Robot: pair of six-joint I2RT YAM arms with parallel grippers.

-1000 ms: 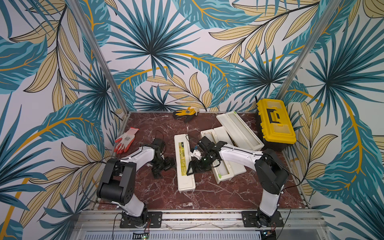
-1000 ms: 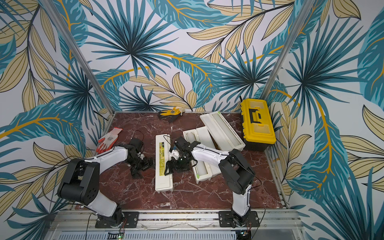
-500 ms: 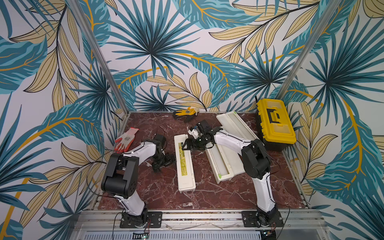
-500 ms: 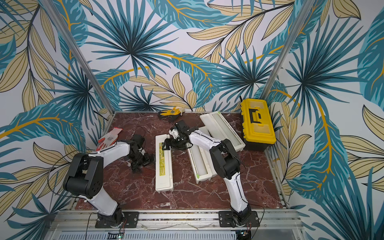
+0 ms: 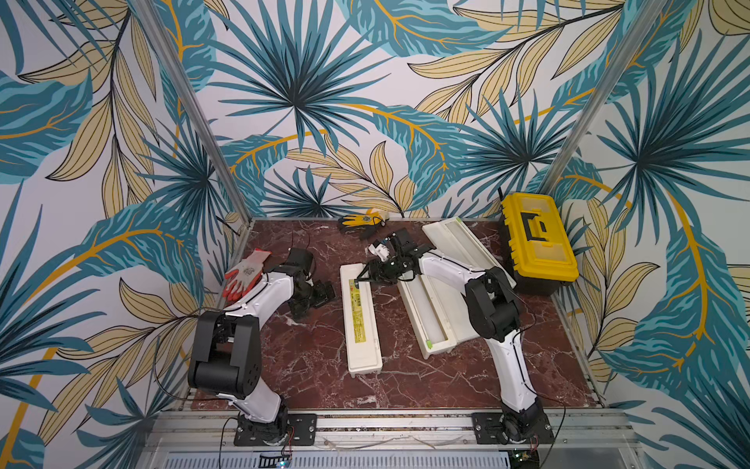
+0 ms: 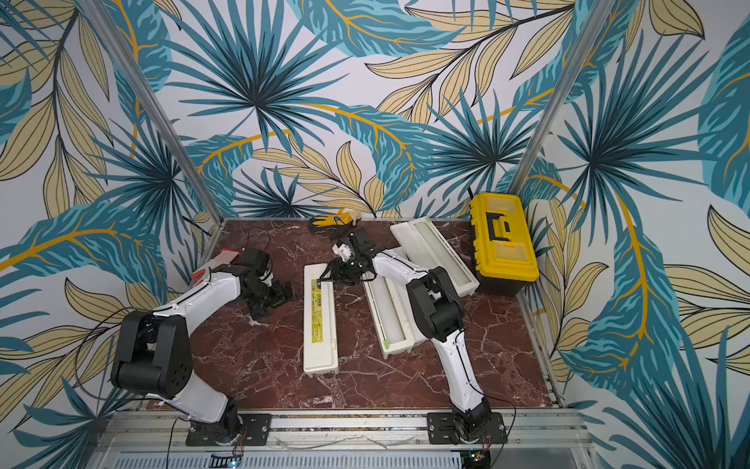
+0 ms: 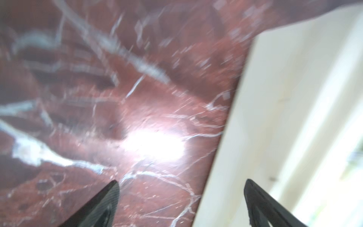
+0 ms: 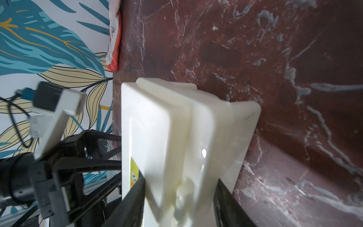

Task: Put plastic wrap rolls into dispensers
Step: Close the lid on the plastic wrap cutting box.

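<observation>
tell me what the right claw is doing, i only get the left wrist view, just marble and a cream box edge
observer: the right claw is at the far end of the closed dispenser, straddling it; grip unclear
operator: are the other boxes shut too
observer: no, the near open dispenser lies beside it, the far open dispenser by the yellow toolbox
operator: anything by the left wall
observer: an orange-and-white glove, at the table edge

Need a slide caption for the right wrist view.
Right gripper, jaws closing across one end of the closed dispenser lying on the red marble table.
</observation>
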